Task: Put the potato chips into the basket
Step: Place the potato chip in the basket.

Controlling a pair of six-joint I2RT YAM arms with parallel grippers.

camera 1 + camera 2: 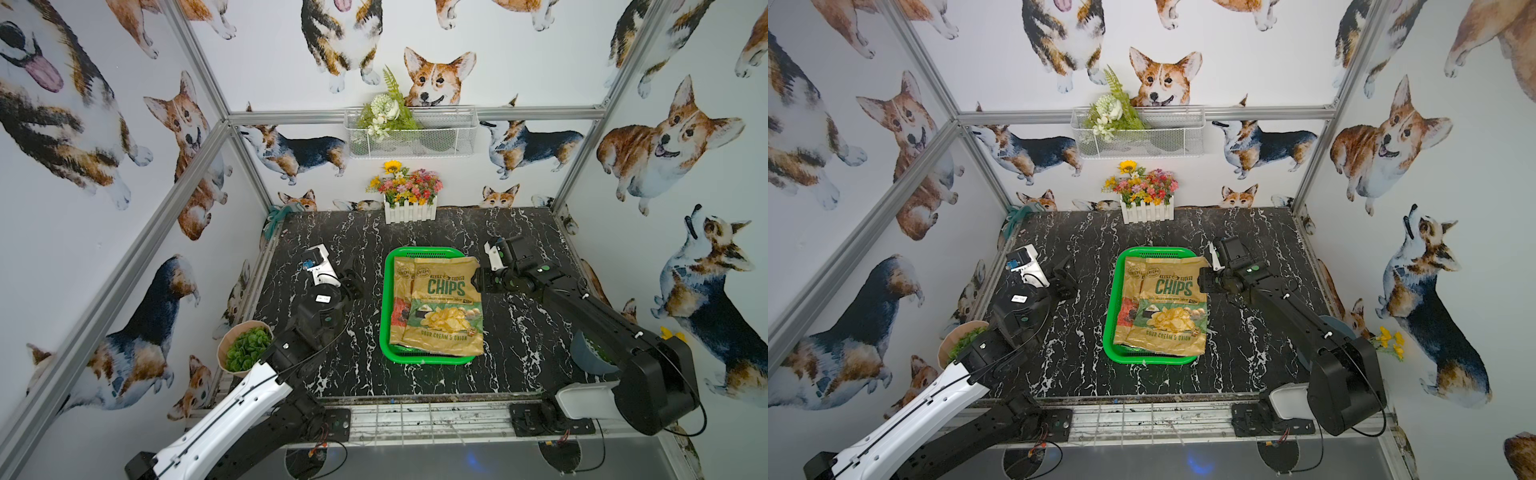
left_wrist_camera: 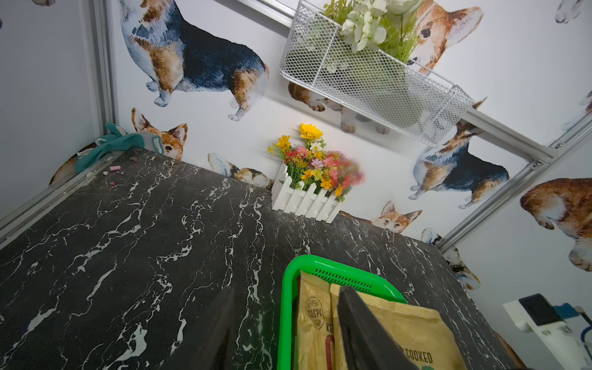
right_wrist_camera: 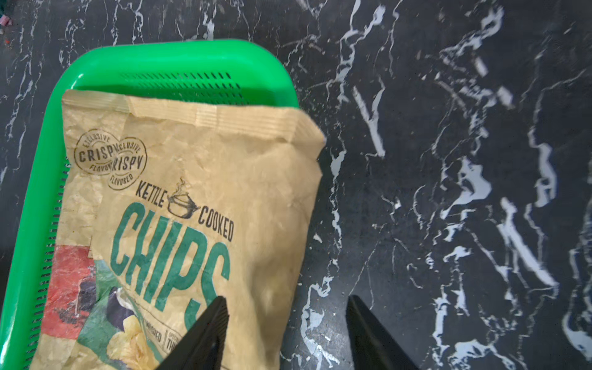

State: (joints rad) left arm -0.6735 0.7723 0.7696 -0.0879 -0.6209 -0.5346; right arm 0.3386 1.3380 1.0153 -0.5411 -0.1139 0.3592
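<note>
The green basket [image 1: 386, 332] sits mid-table, seen in both top views [image 1: 1109, 332]. Two tan kraft bags of potato chips lie in it. The green-lettered bag [image 1: 446, 307] is on top and overhangs the basket's right rim. The red-printed bag [image 1: 399, 291] shows under its left side. My right gripper [image 1: 478, 280] is open at the top bag's right edge. In the right wrist view its jaws [image 3: 286, 297] straddle that edge of the bag [image 3: 224, 160] without pinching it. My left gripper [image 1: 353, 282] hangs open and empty just left of the basket [image 2: 320, 262].
A white picket flower box [image 1: 410, 208] stands at the back edge below a white wire basket [image 1: 409, 133] on the wall. A pot of green leaves [image 1: 243, 349] sits front left. A teal cloth [image 1: 276, 214] lies back left, and a blue-grey bowl [image 1: 590, 353] under the right arm.
</note>
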